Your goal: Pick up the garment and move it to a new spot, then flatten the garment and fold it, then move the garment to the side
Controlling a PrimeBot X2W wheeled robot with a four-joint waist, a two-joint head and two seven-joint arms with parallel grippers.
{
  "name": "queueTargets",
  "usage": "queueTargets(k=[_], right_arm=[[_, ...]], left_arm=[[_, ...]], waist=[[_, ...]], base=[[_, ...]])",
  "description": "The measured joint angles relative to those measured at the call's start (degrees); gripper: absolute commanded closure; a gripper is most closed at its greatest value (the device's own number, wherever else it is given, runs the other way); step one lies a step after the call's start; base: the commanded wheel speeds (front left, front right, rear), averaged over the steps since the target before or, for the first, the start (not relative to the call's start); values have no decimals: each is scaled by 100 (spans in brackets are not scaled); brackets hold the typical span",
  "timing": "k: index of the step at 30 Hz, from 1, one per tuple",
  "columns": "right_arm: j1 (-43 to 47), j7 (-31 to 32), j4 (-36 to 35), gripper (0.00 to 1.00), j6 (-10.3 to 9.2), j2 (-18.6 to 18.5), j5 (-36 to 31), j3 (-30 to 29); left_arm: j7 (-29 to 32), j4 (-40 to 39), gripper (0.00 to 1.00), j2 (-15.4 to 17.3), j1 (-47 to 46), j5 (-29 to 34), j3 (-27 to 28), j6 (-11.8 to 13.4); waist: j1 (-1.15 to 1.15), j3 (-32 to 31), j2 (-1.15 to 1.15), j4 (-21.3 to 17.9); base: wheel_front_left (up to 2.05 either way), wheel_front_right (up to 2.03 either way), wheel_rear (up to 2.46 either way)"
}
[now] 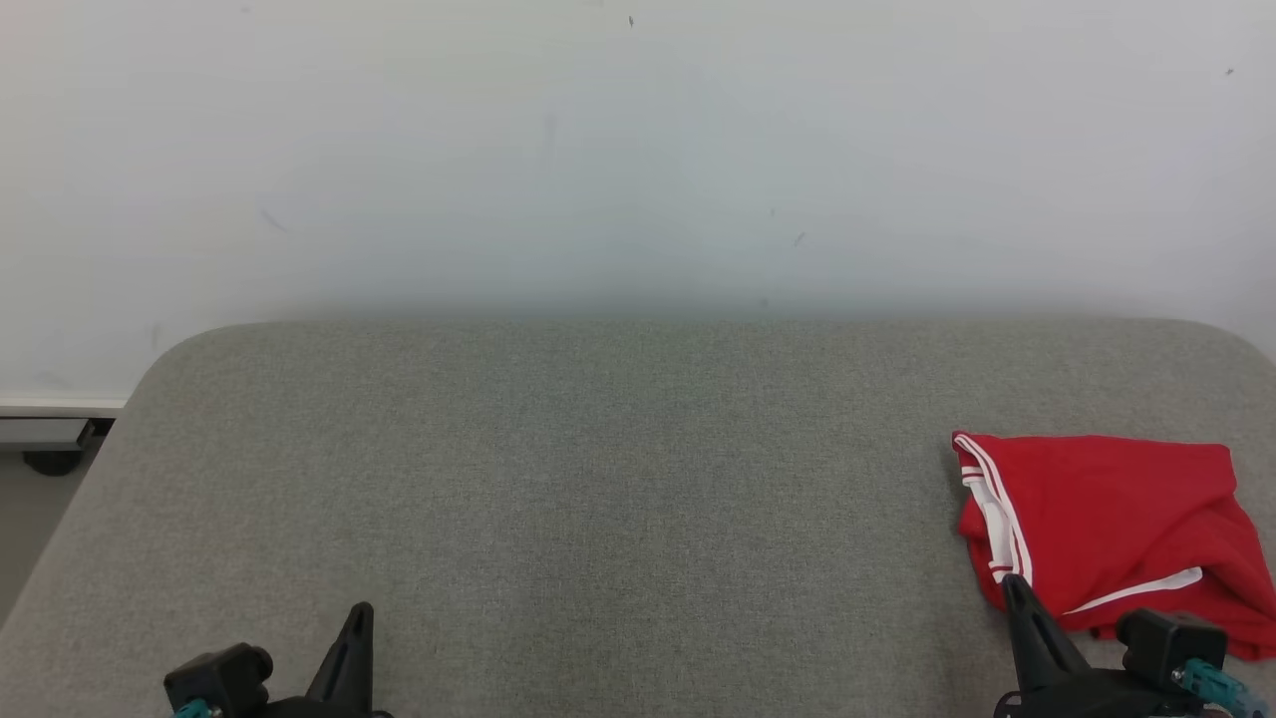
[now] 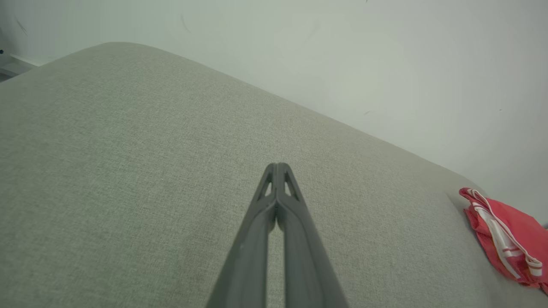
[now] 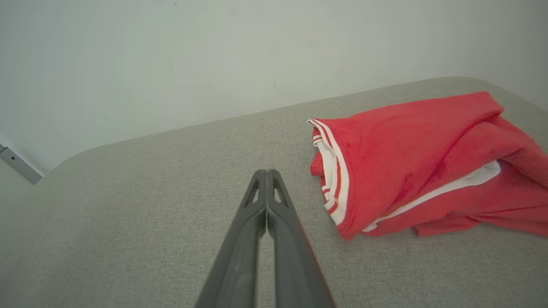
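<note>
At seven o'clock, the left hand (image 1: 359,620) sat pinched shut and empty over the grey fabric-covered bench (image 1: 598,469). At five o'clock the right hand (image 1: 1013,590), also closed on nothing, pointed just beside the rumpled red white-trimmed garment (image 1: 1116,514) at four o'clock, seemingly parked clear.

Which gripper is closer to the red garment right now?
The right gripper, its shut fingers just beside the red garment at its white-striped edge. The left gripper sits far off across the grey padded surface, with bare fabric between.
</note>
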Motion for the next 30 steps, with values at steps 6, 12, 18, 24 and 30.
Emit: queueTargets(k=[6, 12, 18, 24, 30], right_arm=[[25, 43, 105, 100, 7, 14, 225, -22], [-40, 77, 135, 100, 9, 14, 636, -44], [-54, 99, 207, 100, 41, 14, 1116, -77], [-164, 144, 282, 100, 67, 13, 1568, -108], [-181, 155, 326, 100, 105, 13, 2008, -135]], left_arm=[[56, 57, 100, -53, 42, -211, 114, -41], [142, 59, 100, -75, 40, -511, 241, -91], [209, 69, 100, -112, 35, -870, 392, -160], [279, 79, 100, -179, 31, -1232, 527, -243], [349, 87, 100, -226, 28, -1591, 659, -321]], waist=[[0, 25, 0, -1], [0, 68, 0, -9], [0, 107, 0, -16], [0, 145, 0, -23], [0, 183, 0, -30]], base=[[0, 0, 0], [0, 0, 0], [0, 0, 0], [0, 0, 0], [0, 0, 0]])
